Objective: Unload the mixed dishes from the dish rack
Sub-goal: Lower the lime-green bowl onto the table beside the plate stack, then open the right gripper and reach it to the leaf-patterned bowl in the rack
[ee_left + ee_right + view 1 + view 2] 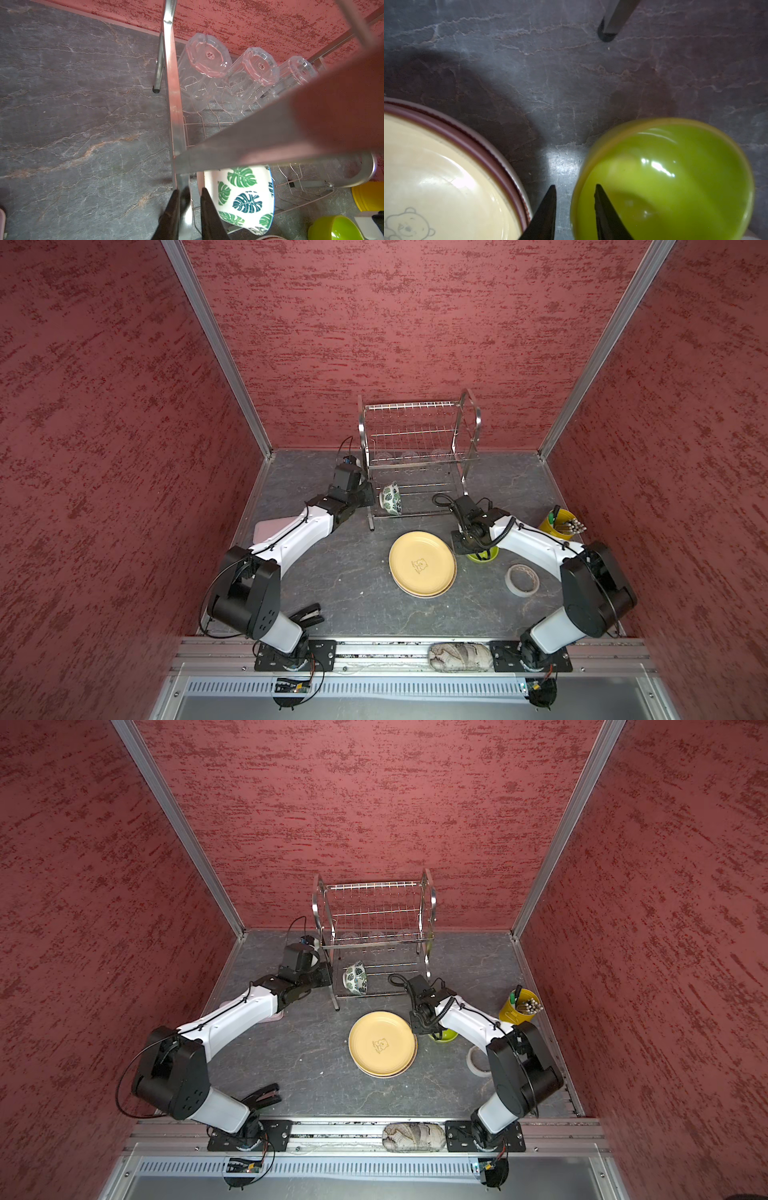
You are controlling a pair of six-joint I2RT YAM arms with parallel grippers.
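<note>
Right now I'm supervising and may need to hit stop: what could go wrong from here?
1. The left gripper seems to straddle the rack post beside the leaf bowl; closing or pulling could snag the rack and topple the tumblers.
2. The open right gripper straddles the lime bowl rim; a sideways retreat could knock it into the plates.

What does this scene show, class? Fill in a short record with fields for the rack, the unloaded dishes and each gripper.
In dish rack: leaf bowl on edge, three clear tumblers upside down
On the table: bear plate on top of other plates, lime bowl upright beside them
Left gripper: at the rack's left end by the leaf bowl, grip unclear
Right gripper: open, jaws astride the lime bowl's rim
</note>
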